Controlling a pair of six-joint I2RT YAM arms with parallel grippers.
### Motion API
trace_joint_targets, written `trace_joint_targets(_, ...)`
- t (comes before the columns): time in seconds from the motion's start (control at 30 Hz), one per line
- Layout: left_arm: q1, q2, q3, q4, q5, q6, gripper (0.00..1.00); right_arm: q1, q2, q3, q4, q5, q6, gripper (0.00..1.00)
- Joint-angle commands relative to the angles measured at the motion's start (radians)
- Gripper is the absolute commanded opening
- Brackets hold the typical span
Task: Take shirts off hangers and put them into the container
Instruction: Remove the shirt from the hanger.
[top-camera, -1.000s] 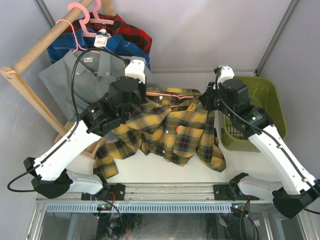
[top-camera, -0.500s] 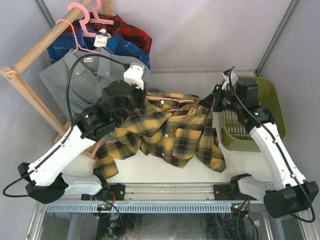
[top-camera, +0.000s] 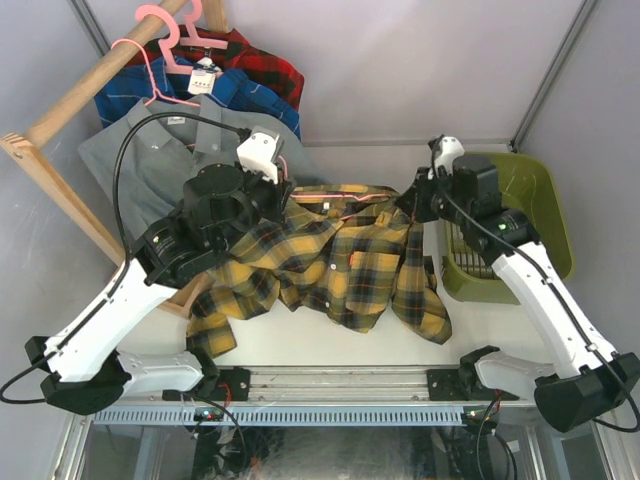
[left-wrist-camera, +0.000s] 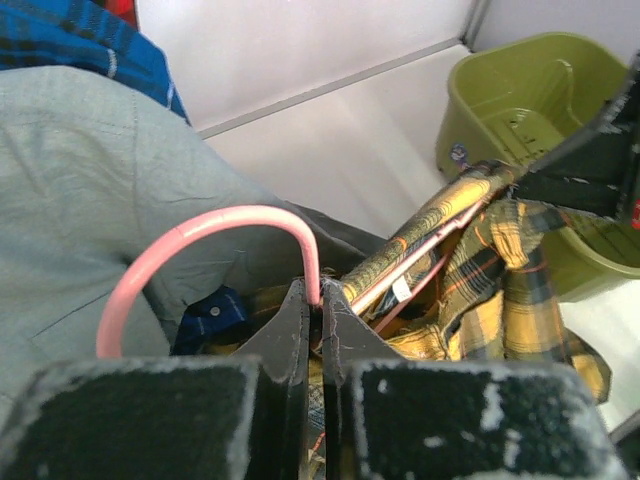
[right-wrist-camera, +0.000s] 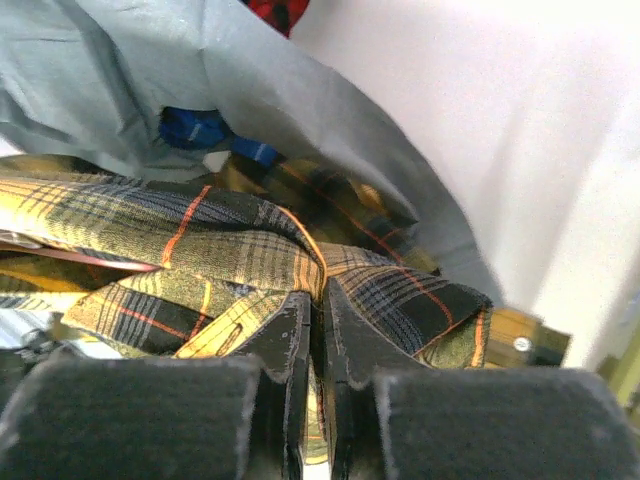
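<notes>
Jaws closed on both arms: left gripper (left-wrist-camera: 315, 300) pinches the pink hanger (left-wrist-camera: 200, 235) hook, right gripper (right-wrist-camera: 318, 300) pinches the yellow-black plaid shirt (top-camera: 340, 260), which is stretched between them beside the container (top-camera: 540, 200). Step looks like fitting the shirt onto the hanger. Next move probably calls for opening the right gripper, then regrasping the shirt.

White table (top-camera: 320, 340) bears yellow-black plaid shirt (top-camera: 340, 265), olive bin (top-camera: 540, 190).
</notes>
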Motion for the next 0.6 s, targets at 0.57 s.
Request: trace_joint_targets(0.57, 0.005, -0.090, -0.015, 0.078, -0.127, 0.010, 0.00, -0.270, -0.148, -0.138, 0.121, -0.504, 0.089, 0.02)
